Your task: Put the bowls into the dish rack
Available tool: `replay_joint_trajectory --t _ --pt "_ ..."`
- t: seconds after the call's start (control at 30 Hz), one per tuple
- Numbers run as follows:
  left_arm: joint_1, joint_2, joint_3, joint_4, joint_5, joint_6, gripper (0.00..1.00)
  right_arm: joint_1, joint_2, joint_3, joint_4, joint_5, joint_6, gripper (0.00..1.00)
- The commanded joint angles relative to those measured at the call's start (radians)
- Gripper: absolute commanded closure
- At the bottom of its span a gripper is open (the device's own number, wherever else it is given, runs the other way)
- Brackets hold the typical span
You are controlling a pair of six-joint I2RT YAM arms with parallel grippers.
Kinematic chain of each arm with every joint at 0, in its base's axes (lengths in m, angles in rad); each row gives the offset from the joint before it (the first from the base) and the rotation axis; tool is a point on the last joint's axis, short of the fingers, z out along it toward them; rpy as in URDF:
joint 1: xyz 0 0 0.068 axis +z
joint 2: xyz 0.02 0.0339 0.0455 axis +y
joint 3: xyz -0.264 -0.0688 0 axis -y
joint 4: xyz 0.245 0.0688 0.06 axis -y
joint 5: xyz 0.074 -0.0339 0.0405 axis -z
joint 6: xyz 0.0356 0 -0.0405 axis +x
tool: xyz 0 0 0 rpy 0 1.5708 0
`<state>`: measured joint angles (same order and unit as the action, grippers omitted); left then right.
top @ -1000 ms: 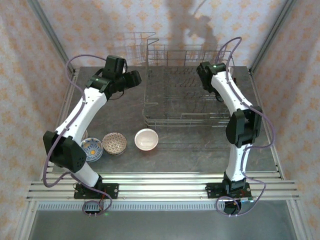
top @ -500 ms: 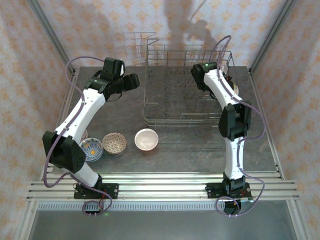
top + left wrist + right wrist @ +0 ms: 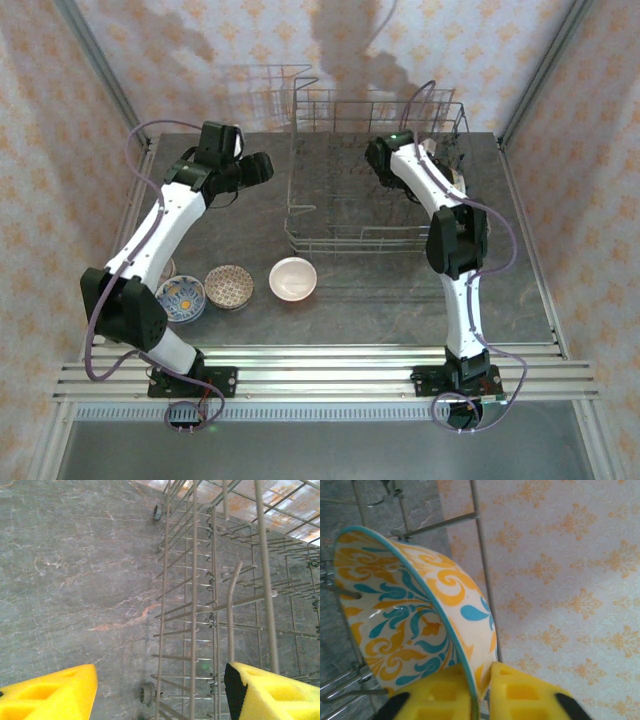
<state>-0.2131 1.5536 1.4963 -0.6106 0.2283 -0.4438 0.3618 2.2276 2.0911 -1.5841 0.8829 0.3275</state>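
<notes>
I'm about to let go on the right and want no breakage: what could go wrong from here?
The patterned bowl hangs tilted by its rim in the right tool. If released before it seats between the dish rack wires, it may tip or clatter. The left tool hovers open over the rack's side wall, so lowering it could snag the wires.

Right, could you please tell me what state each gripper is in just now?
Left gripper: open, holding nothing.
Right gripper: closed on the rim of the orange-and-teal bowl.
</notes>
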Motion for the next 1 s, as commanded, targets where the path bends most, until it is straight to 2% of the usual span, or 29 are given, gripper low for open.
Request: replay_joint_trajectory --t 0.0,0.07,0.2,0.37,0.63,0.83,0.97 --pt "0.012 -0.04 -0.014 0.031 -0.007 0.005 0.31 0.002 0.023 0.007 -0.061 -0.05 0.012 0.68" --pt "0.014 -0.04 -0.02 0.022 -0.008 0.008 0.31 0.002 0.027 0.008 -0.051 -0.055 0.001 0.53" --pt "0.017 -0.046 -0.04 0.019 -0.011 0.011 0.31 -0.001 0.047 0.038 -0.04 -0.075 -0.019 0.49" --pt "0.022 -0.064 -0.07 0.003 -0.023 0.013 0.31 -0.008 0.044 0.058 -0.029 -0.117 -0.038 0.36" --pt "0.021 -0.099 -0.169 -0.062 -0.021 -0.009 0.31 -0.004 -0.162 -0.071 0.137 -0.195 -0.173 0.1" --pt "-0.001 -0.118 -0.249 -0.131 0.022 -0.031 0.33 -0.005 -0.337 -0.172 0.226 -0.296 -0.241 0.02" --pt "-0.08 -0.097 -0.231 -0.239 -0.045 0.016 0.35 -0.006 -0.439 -0.246 0.241 -0.319 -0.252 0.01"
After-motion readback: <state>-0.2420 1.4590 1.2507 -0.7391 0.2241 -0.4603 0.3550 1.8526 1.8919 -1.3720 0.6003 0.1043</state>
